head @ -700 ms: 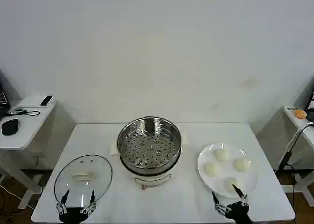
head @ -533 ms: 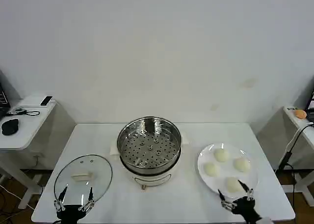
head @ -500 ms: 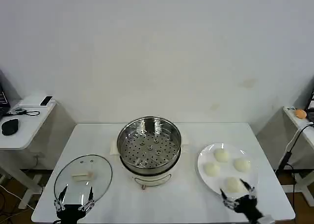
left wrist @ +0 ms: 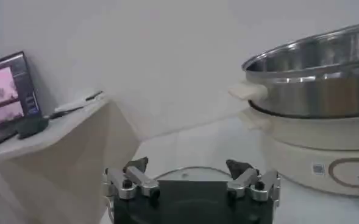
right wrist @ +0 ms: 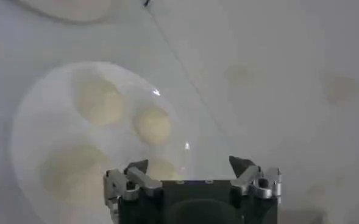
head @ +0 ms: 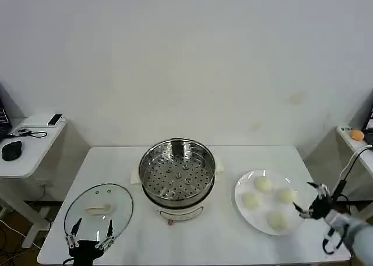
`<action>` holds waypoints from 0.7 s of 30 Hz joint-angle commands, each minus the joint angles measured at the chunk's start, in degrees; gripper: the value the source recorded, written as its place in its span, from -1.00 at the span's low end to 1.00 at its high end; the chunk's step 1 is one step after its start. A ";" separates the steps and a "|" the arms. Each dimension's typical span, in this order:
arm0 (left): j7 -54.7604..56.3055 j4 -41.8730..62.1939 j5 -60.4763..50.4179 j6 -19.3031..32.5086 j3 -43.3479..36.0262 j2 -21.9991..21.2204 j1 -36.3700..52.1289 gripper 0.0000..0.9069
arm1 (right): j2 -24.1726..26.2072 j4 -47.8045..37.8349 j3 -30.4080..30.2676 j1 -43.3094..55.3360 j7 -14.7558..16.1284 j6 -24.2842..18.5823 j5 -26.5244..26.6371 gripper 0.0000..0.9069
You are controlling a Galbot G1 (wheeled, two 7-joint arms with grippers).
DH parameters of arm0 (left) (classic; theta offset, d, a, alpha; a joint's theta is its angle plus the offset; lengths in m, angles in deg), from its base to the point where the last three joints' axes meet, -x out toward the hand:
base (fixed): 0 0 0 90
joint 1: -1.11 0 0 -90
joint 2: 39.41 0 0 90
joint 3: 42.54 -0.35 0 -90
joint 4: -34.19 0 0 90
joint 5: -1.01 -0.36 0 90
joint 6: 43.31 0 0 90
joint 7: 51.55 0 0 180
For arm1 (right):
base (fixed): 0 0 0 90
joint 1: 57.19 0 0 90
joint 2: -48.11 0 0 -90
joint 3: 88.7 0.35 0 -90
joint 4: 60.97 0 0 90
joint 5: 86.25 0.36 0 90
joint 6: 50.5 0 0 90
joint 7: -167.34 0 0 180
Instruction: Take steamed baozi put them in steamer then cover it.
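The shiny steel steamer (head: 176, 172) stands uncovered at the table's middle, its perforated tray bare. In the left wrist view the steamer (left wrist: 313, 79) rises on its white base. Several cream-white baozi sit on a white plate (head: 238, 195) to the right, among them one at the back (head: 262, 184) and one at the front (head: 277, 220). My right gripper (head: 312, 203) hovers open beside the plate's right edge; its own view looks down on the baozi (right wrist: 153, 125) past the right gripper (right wrist: 191, 165). The glass cover (head: 99, 210) lies flat at front left. My left gripper (head: 90, 234) is open just in front of the cover.
A white side table (head: 29, 140) with small devices stands to the left, with a monitor (left wrist: 5, 91) on it. Another side table (head: 356, 135) with an orange object stands to the right, and a cable (head: 344, 175) hangs beside it. Bare tabletop lies in front of the steamer.
My right gripper has swung from the plate's front edge out to its right side and farther back. The left gripper has barely moved. The baozi, steamer and cover lie as before.
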 commanded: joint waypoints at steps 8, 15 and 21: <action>-0.80 -0.76 -2.89 -0.19 0.99 -1.64 -0.34 1.00 | 7.55 -20.70 -41.21 44.66 18.75 -3.70 0.05 1.00; -0.99 -0.02 -3.04 -0.26 1.35 -2.13 0.31 1.00 | 0.94 -30.69 -57.30 58.76 25.13 -6.42 -0.63 1.00; -1.31 0.62 -3.16 -0.26 1.43 -1.97 1.13 1.00 | -3.26 -34.77 -62.59 62.61 25.20 -6.17 -0.71 1.00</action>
